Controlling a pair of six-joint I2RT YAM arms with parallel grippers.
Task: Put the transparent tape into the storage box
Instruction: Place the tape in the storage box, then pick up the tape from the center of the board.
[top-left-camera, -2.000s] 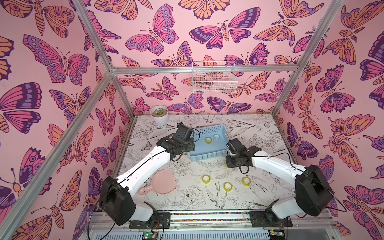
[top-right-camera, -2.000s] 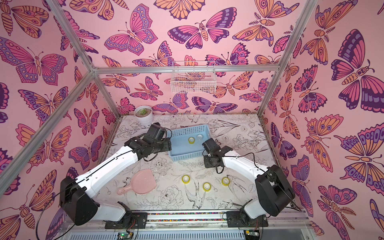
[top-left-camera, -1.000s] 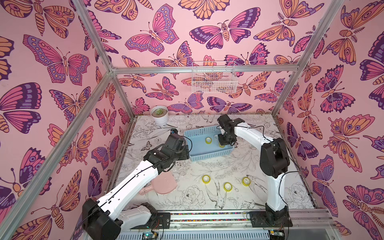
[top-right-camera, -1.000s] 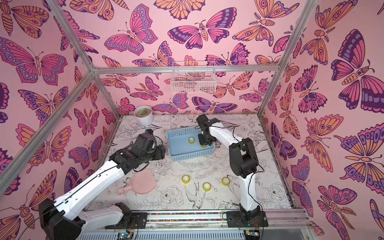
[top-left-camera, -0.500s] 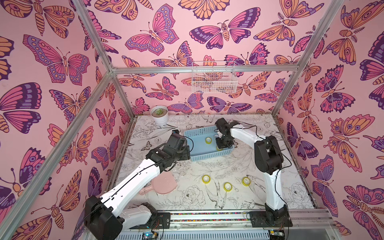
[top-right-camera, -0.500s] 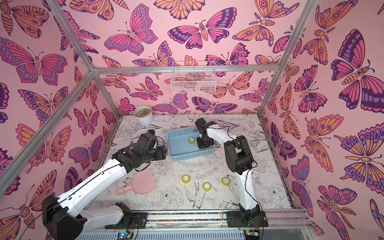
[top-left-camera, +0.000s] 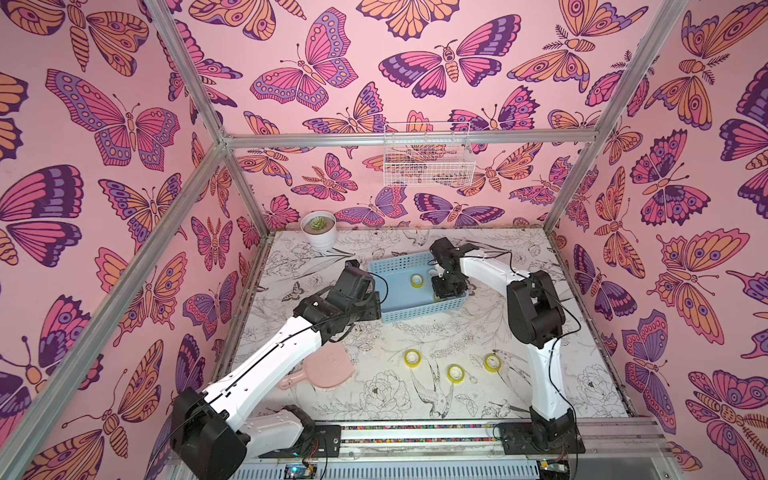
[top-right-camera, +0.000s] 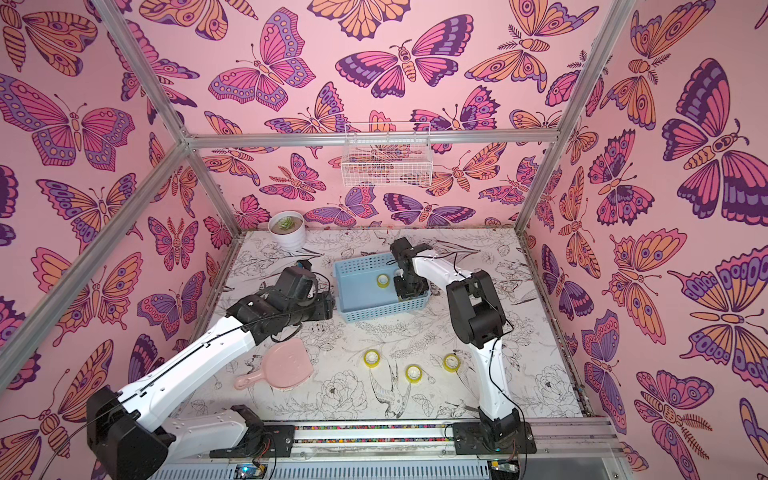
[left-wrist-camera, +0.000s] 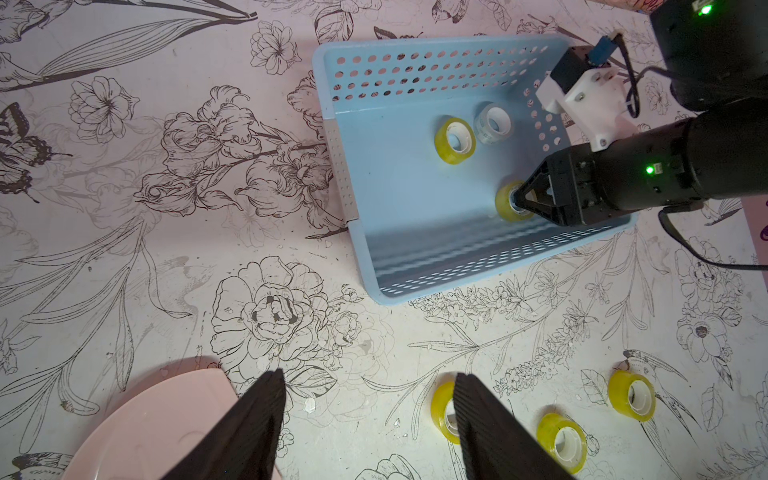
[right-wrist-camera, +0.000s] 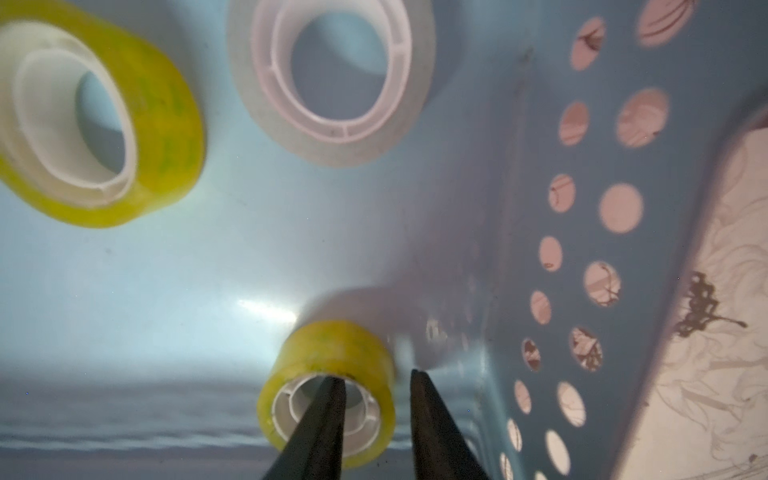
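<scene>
The storage box (top-left-camera: 419, 316) (top-right-camera: 382, 313) is a light blue perforated basket at mid-table. On its floor lie a yellow transparent tape roll (left-wrist-camera: 455, 141) (right-wrist-camera: 174, 137) and a colourless one (left-wrist-camera: 493, 124) (right-wrist-camera: 257, 83). My right gripper (right-wrist-camera: 376, 376) (top-left-camera: 441, 296) reaches into the box's corner, jaws slightly open: one finger sits in the core of a third yellow roll (right-wrist-camera: 332, 349), the other stands just clear of its outside. Three more yellow rolls (top-left-camera: 411, 358) (top-left-camera: 456, 372) (top-left-camera: 491, 363) lie on the table. My left gripper (left-wrist-camera: 369, 374) (top-left-camera: 376, 305) hovers open and empty left of the box.
A pink dustpan lies under the left arm. A white pot with a succulent (top-left-camera: 319, 228) stands at the back left. A white wire basket (top-left-camera: 428, 162) hangs on the back wall.
The right gripper's jaws have parted, loosening their hold on the yellow roll inside the box. The left arm has barely moved.
</scene>
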